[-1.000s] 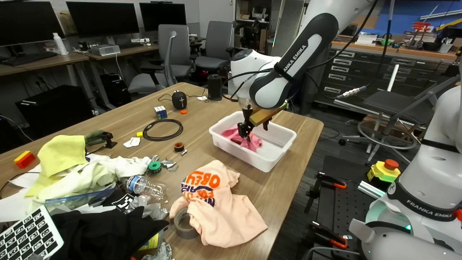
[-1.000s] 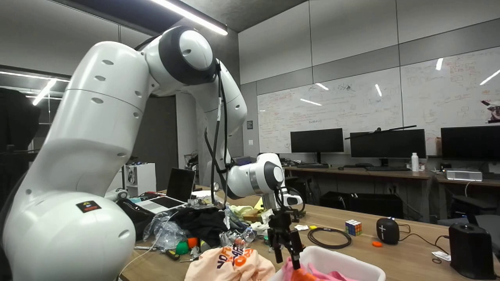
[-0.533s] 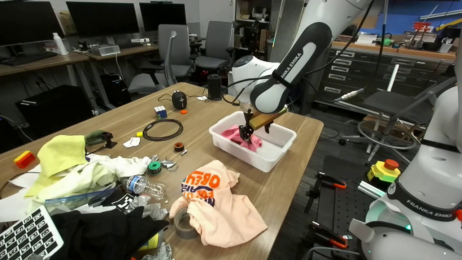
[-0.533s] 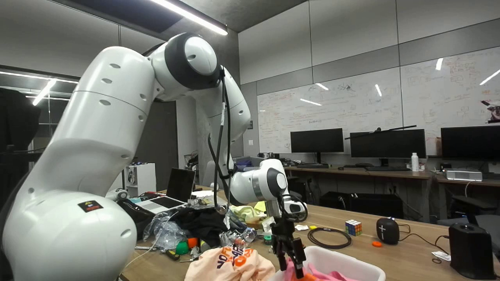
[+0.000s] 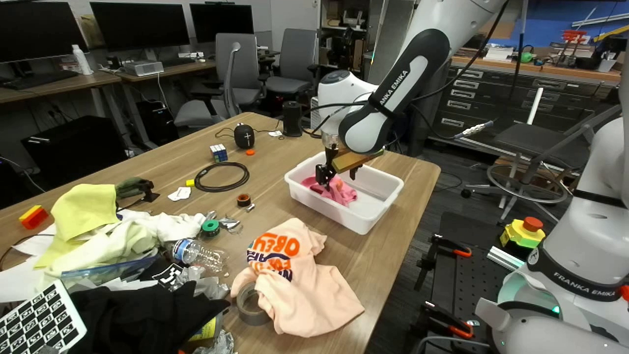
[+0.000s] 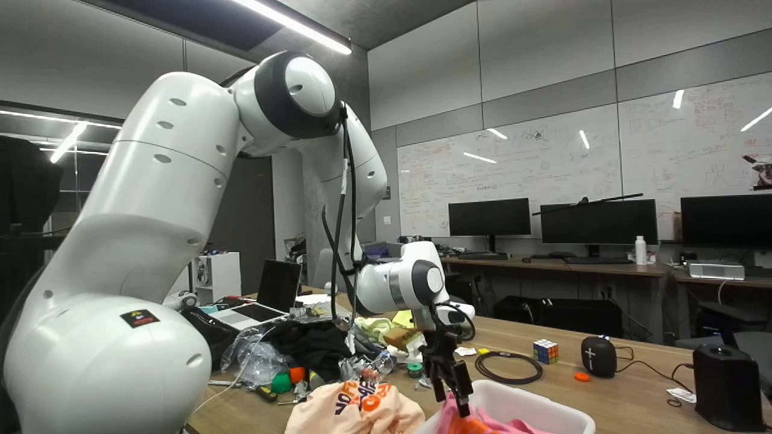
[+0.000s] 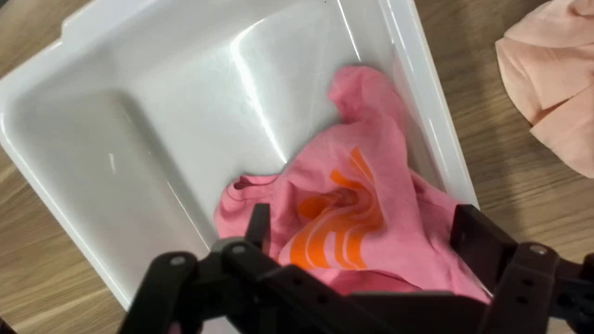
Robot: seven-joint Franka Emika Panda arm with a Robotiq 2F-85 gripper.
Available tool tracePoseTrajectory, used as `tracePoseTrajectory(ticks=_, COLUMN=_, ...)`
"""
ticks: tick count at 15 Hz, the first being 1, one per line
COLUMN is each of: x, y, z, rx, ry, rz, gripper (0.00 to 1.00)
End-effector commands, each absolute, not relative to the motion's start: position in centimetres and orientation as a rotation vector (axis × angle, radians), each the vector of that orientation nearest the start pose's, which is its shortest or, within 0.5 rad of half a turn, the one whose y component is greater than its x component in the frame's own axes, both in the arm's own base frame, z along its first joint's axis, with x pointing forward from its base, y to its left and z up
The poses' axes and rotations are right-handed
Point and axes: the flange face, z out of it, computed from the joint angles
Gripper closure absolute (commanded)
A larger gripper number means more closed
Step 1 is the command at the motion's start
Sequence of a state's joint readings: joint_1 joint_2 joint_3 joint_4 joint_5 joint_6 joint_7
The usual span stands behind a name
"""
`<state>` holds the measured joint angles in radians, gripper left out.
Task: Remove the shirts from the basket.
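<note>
In the wrist view the gripper (image 7: 362, 225) stands with its fingers (image 7: 482, 236) well apart along the bottom of the frame, the orange-printed pink shirt (image 7: 399, 204) showing between them. That shirt lies bunched at lower centre, inside the white basket (image 7: 176, 120), by its right-hand wall. Outside, a peach shirt (image 5: 314, 300) rests on the table (image 5: 270, 172), lower centre in an exterior view, partly over a tape roll (image 5: 253, 317).

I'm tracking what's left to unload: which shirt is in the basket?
The pink shirt with orange print; the peach shirt, also printed, lies outside the basket, on the table.
</note>
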<state>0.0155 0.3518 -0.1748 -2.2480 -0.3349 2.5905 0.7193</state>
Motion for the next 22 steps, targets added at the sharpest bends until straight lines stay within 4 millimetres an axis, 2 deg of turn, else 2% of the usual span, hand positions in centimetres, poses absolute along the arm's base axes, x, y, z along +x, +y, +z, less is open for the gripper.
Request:
tracePoseTrajectory(ticks=1, x=53.2, y=-7.7, z=20.1, rx=-3.216, ry=0.947, rz=-0.17, gripper=0.0)
tracePoseTrajectory(ticks=7, x=51.4, y=-7.5, z=16.5, rx=-3.233, ry=0.937, rz=-0.14, gripper=0.0)
tracePoseTrajectory(ticks=9, x=51.1, y=-7.4, z=16.0, rx=-3.241, ry=0.931, rz=-0.144, gripper=0.0)
tracePoseTrajectory(ticks=10, x=51.3, y=-7.4, z=16.1, rx=-3.244, ry=0.927, rz=-0.143, gripper=0.16)
tracePoseTrajectory(ticks=11, x=51.3, y=-7.3, z=16.1, rx=-3.247, ry=0.919, rz=-0.13, gripper=0.26)
tracePoseTrajectory(ticks=15, x=51.4, y=-6.9, z=16.7, rx=-3.244, ry=0.897, rz=-0.122, gripper=0.58)
tracePoseTrajectory(ticks=20, x=52.1, y=-7.1, z=18.8, rx=-3.209, ry=0.898, rz=-0.147, gripper=0.95)
tracePoseTrajectory(ticks=22, x=52.5, y=-7.3, z=20.1, rx=-3.196, ry=0.901, rz=-0.16, gripper=1.0)
